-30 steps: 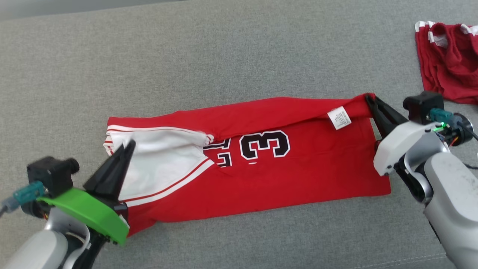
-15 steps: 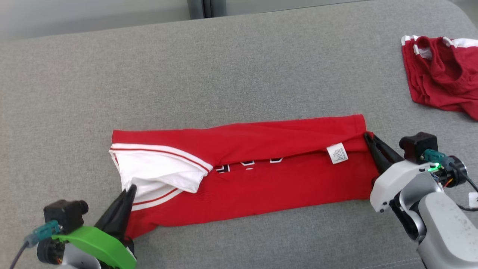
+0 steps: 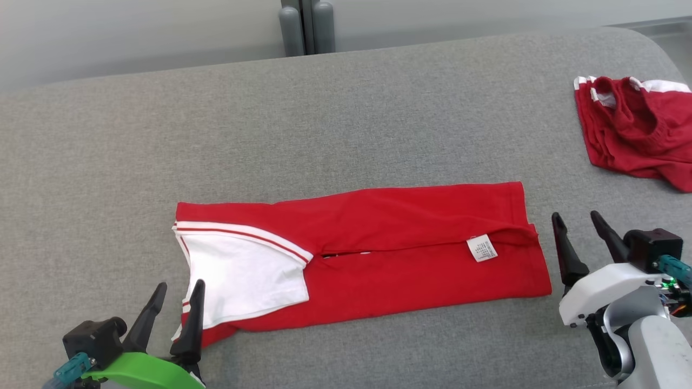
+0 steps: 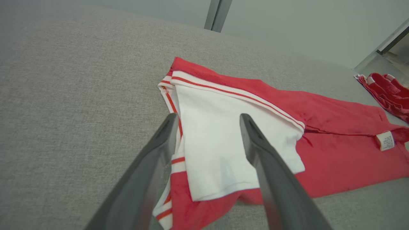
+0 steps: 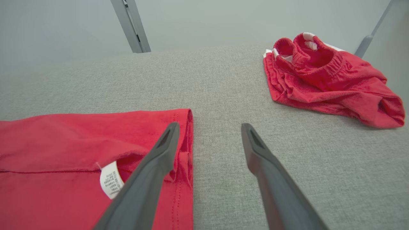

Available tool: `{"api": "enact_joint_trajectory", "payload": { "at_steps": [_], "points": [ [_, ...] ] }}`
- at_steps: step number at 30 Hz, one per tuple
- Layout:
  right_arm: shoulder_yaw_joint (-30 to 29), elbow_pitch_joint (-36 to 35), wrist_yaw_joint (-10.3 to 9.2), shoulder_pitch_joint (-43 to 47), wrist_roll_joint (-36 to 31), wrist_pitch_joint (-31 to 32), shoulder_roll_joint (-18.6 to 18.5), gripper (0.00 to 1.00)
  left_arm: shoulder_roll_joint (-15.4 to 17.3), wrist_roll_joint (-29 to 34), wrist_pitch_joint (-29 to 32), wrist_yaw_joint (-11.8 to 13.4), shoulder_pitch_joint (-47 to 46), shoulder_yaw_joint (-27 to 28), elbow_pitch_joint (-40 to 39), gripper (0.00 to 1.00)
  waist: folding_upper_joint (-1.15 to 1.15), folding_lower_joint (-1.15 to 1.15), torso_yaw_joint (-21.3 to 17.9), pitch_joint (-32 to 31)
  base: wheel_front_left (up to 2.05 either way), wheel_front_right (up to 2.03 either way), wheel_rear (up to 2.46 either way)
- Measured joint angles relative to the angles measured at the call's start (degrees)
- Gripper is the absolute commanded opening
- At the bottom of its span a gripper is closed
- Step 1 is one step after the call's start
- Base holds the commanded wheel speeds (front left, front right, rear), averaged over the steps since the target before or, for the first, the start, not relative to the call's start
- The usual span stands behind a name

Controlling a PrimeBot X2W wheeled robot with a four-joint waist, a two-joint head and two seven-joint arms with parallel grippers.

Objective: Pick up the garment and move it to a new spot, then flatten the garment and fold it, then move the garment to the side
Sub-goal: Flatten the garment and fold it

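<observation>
Spanning the field, a grey fabric surface (image 3: 346, 119) carries the red garment (image 3: 400, 254), folded into a long flat band towards its front edge, and a second, crumpled red garment (image 3: 632, 135) near its far right corner. The left gripper (image 3: 181, 283), fingers spread wide and holding nothing, stands at the band's white-panelled left end. The right gripper (image 3: 574, 214), equally wide and empty, stands just beside the right end, near the small white label (image 3: 482, 248).

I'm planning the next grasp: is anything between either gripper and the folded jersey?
Nothing visible. The left gripper stands open at the white end of the jersey, the right gripper open beside its hem. The red shorts lie apart, farther back.
</observation>
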Motion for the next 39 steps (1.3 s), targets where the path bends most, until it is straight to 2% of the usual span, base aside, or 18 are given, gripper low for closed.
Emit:
{"api": "enact_joint_trajectory", "payload": {
  "at_steps": [5, 9, 15, 23, 29, 30, 31, 33, 34, 35, 39],
  "points": [
    [-3.76, -1.64, 0.0, 0.68, -1.93, 0.58, 2.43, 1.0, -3.2, 4.16, -0.35, 1.92, 0.74, 3.97, -0.87, 1.0, 0.0, 0.0, 1.07, -0.84, 0.0, 0.0, 0.0],
    [-4.81, -0.86, 0.0, -0.28, -3.54, 1.71, 3.88, 1.0, -6.64, 8.21, -0.46, 2.1, 1.17, 7.17, -1.18, 1.0, 0.0, 0.0, 2.03, -1.06, 0.0, 0.0, 0.0],
    [-3.92, 5.23, 0.0, -3.21, -6.95, 3.03, 4.66, 1.0, -10.58, 11.37, -0.46, 0.05, 1.7, 8.91, 0.69, 1.0, 0.0, 0.0, 3.43, -0.63, 0.0, 0.0, 0.0],
    [-4.76, 11.95, 0.0, -3.6, -13.96, 1.03, 4.81, 1.0, -13.4, 13.91, -0.47, -2.24, 1.68, 11.0, 2.56, 1.0, 0.0, 0.0, 5.6, 0.0, 0.0, 0.0, 0.0],
    [-5.45, 15.06, 0.0, -3.67, -15.81, 0.18, 5.71, 0.99, -14.93, 15.74, -0.47, -3.46, 1.72, 12.44, 3.37, 1.0, 0.0, 0.0, 5.84, 0.28, 0.0, 0.0, 0.0],
    [-5.33, 15.66, 0.0, -3.81, -15.81, 0.18, 5.77, 0.8, -15.25, 16.0, -0.47, -3.7, 1.72, 12.63, 3.45, 1.0, 0.0, 0.0, 5.78, 0.33, 0.0, 0.0, 0.0],
    [-5.12, 16.29, 0.0, -4.09, -15.79, 0.19, 5.87, 0.39, -15.53, 16.31, -0.47, -3.76, 1.72, 12.8, 3.5, 1.0, 0.0, 0.0, 5.69, 0.36, 0.0, 0.0, 0.0],
    [-4.54, 17.41, 0.0, -5.03, -15.32, 0.25, 6.0, 0.06, -15.86, 16.84, -0.47, -4.2, 1.7, 13.06, 3.63, 1.0, 0.0, 0.0, 5.46, 0.41, 0.0, 0.0, 0.0],
    [-4.26, 17.96, 0.0, -5.45, -15.28, 0.24, 6.1, 0.06, -16.04, 17.2, -0.47, -4.27, 1.67, 13.22, 3.67, 1.0, 0.0, 0.0, 5.31, 0.44, 0.0, 0.0, 0.0],
    [-3.96, 18.52, 0.01, -5.95, -15.13, 0.23, 6.15, 0.0, -16.22, 17.56, -0.47, -4.48, 1.61, 13.38, 3.74, 1.0, 0.0, 0.0, 5.13, 0.47, 0.0, 0.0, 0.0],
    [-3.85, 19.92, 0.02, -7.87, -13.67, -0.44, 6.31, 0.0, -17.04, 18.85, -0.47, -5.09, 1.4, 14.13, 3.91, 1.0, 0.0, 0.0, 4.25, 0.39, 0.0, 0.0, 0.0]
  ]
}}
